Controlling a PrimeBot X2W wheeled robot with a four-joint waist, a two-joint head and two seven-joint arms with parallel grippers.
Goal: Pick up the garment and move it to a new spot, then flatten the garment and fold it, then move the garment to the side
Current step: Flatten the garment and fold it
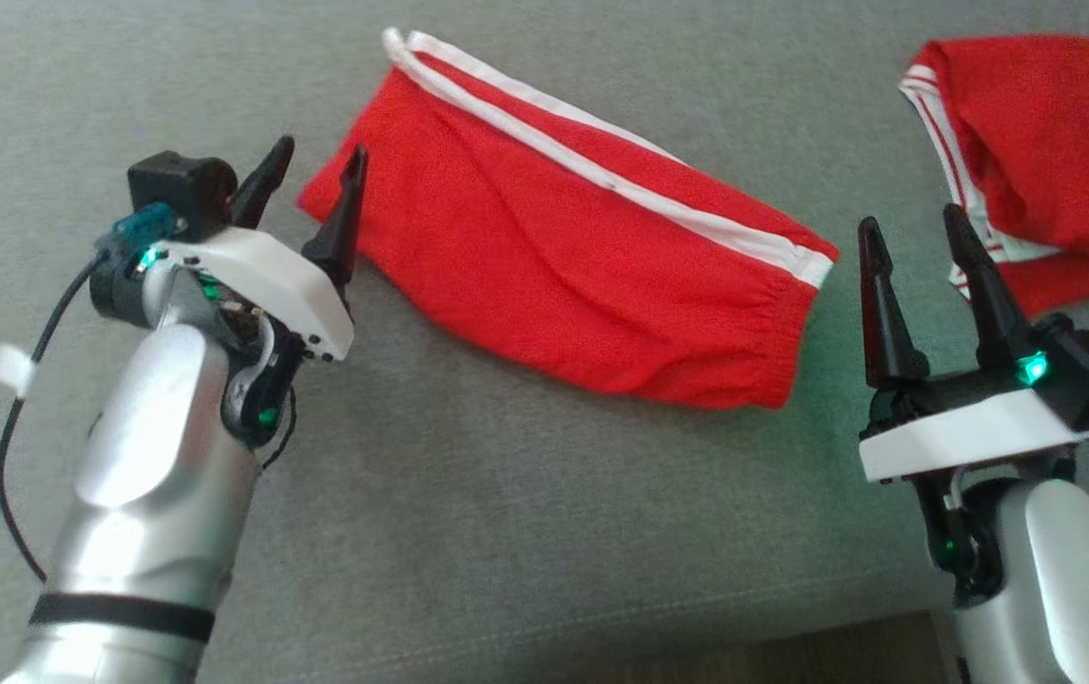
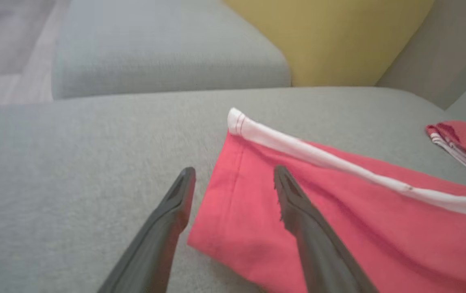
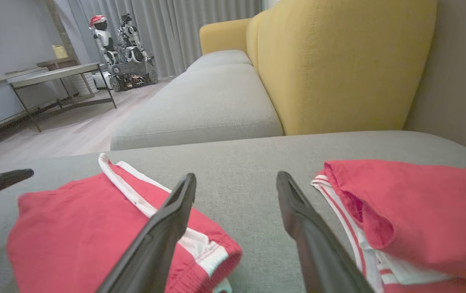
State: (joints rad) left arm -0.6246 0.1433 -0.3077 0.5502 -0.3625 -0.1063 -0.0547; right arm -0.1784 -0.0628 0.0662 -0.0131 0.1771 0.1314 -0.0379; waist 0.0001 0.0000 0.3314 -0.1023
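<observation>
On the grey cushion (image 1: 468, 532), the folded red garment (image 1: 554, 275) lies between the left and right jaws, both spread empty.

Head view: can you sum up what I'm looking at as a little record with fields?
surface: grey sofa seat
main item: red shorts with a white stripe, lying flat mid-seat
other cloth: second garment, red, at right
left claw: open, at the shorts' left end, holding nothing
right claw: open, between the two garments, holding nothing
backrest: yellow
</observation>
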